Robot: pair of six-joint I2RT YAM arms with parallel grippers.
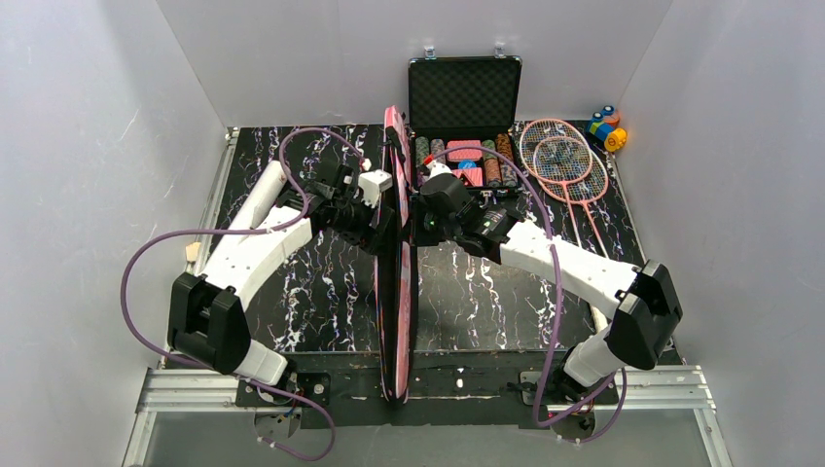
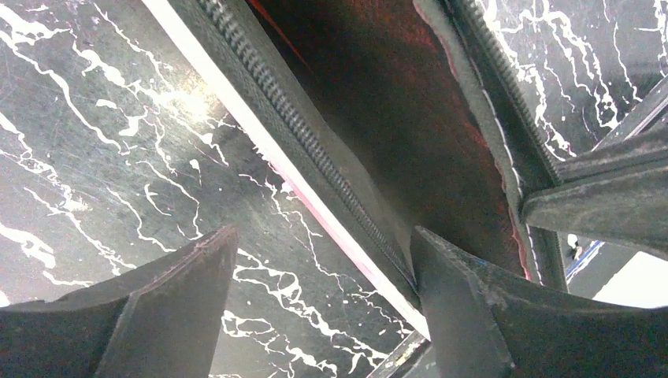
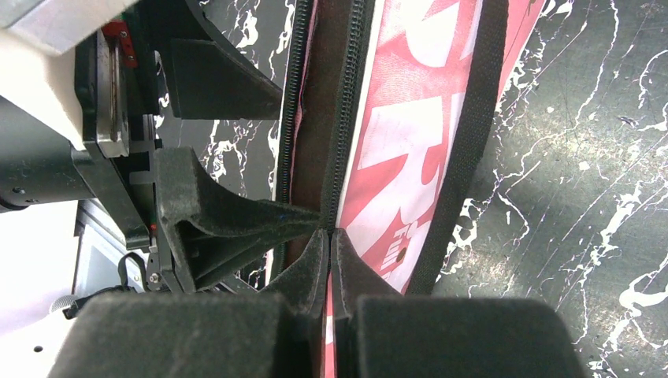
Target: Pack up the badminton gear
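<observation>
The pink "SPORT" bag (image 1: 397,292) stands on its edge along the middle of the table, its zip open at the top. My right gripper (image 1: 416,216) is shut on the bag's right zip edge (image 3: 346,157), pinching it at the fingertips (image 3: 329,232). My left gripper (image 1: 382,224) is open and straddles the bag's left zip edge (image 2: 315,157). One of its fingers (image 2: 465,291) is inside the dark red lining (image 2: 394,102) and the other (image 2: 173,291) is outside, over the table. Two pink-framed rackets (image 1: 564,161) lie crossed at the back right.
An open black case of poker chips (image 1: 464,107) stands at the back centre, just to the right of the bag's far end. Colourful toy blocks (image 1: 607,126) sit in the back right corner. White walls enclose the black marbled table (image 1: 311,292).
</observation>
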